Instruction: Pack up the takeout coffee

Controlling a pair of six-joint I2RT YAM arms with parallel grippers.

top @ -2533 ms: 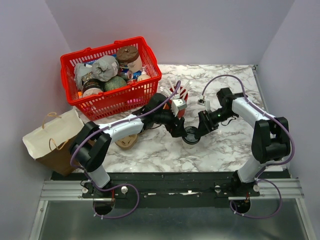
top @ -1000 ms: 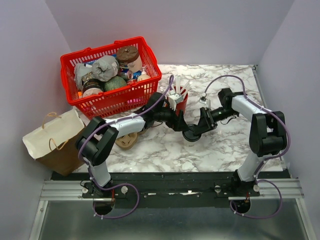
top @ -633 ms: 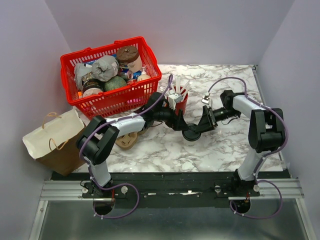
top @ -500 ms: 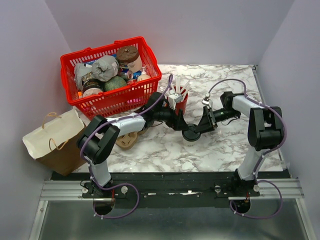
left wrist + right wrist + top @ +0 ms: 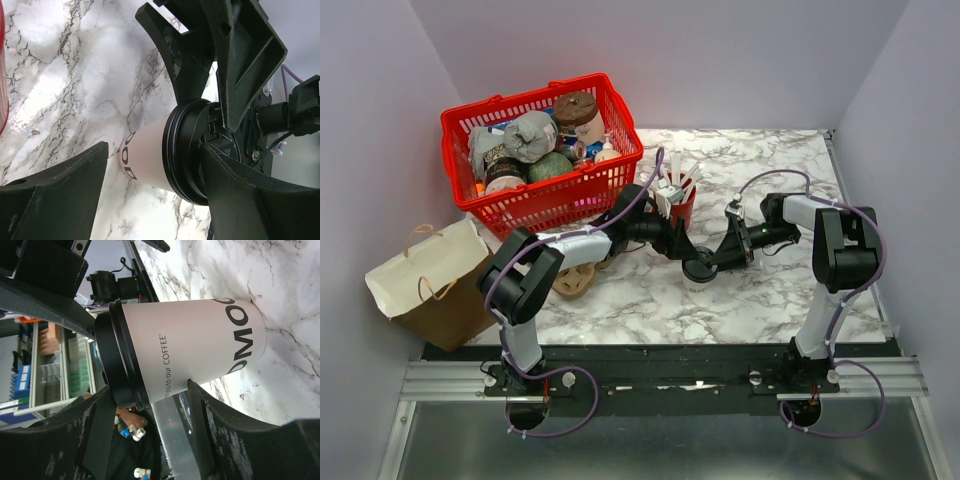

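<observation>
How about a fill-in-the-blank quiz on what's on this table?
1. The takeout coffee is a white paper cup with a ____ lid.
2. It stands on the marbled table, ____ the left gripper and the right gripper.
3. The basket of groceries at the back left is ____.

Missing words: black; between; red.

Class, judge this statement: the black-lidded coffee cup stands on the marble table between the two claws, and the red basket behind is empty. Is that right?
No. The red basket is not empty: the top external view shows it full of goods. The rest holds: the coffee cup stands on the marble table between the left claw and the right claw.
</observation>
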